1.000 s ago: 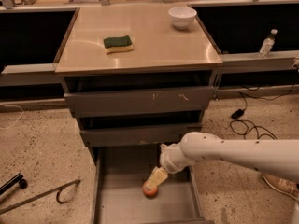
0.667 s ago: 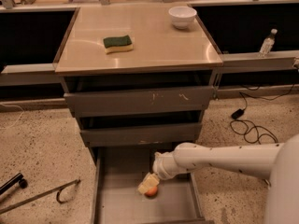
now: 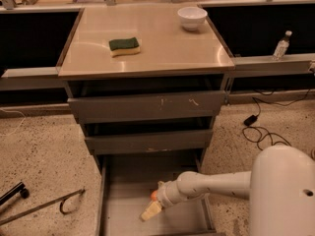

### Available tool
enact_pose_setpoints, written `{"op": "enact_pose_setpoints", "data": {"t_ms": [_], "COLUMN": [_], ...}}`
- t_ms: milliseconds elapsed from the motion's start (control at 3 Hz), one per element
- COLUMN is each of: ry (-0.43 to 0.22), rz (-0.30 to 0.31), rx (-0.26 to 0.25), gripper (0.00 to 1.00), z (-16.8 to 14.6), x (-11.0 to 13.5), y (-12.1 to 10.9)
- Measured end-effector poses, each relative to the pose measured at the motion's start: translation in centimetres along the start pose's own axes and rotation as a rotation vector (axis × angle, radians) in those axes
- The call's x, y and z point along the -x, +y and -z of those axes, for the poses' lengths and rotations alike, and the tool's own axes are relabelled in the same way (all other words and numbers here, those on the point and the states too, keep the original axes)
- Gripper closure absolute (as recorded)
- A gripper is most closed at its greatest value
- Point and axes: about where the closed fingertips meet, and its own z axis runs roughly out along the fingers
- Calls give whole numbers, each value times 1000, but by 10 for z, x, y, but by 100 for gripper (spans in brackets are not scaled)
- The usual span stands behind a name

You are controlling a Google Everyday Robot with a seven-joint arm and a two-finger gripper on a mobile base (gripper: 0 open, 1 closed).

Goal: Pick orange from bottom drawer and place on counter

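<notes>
In the camera view the bottom drawer (image 3: 123, 200) stands pulled out under the table (image 3: 162, 53). The gripper (image 3: 150, 211) is low inside it, near the middle of the drawer floor. The orange (image 3: 154, 195) lies in the drawer just behind the gripper, partly hidden by the arm. Whether the gripper is apart or together, I cannot tell. A white bowl (image 3: 192, 17) stands at the table's far right corner.

orange (image 3: 154, 195) mostly hidden behind the gripper (image 3: 150, 211), lower centre of frame; bottom drawer (image 3: 127, 187) front cut by lower edge.
</notes>
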Motion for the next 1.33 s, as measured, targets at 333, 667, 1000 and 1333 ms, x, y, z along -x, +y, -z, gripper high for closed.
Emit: {"op": "enact_pose_setpoints", "data": {"t_ms": [333,667,1000,1333], "ry": [5,4,-8,2], "rz": [-24,-24,-45,-58], "rx": [22,22,-18,-49], "gripper": [0,0,0,0], "z": [-13,-13,-26,-41], "x": [-13,-13,-14,-14], "y": [8,8,-17,-50]}}
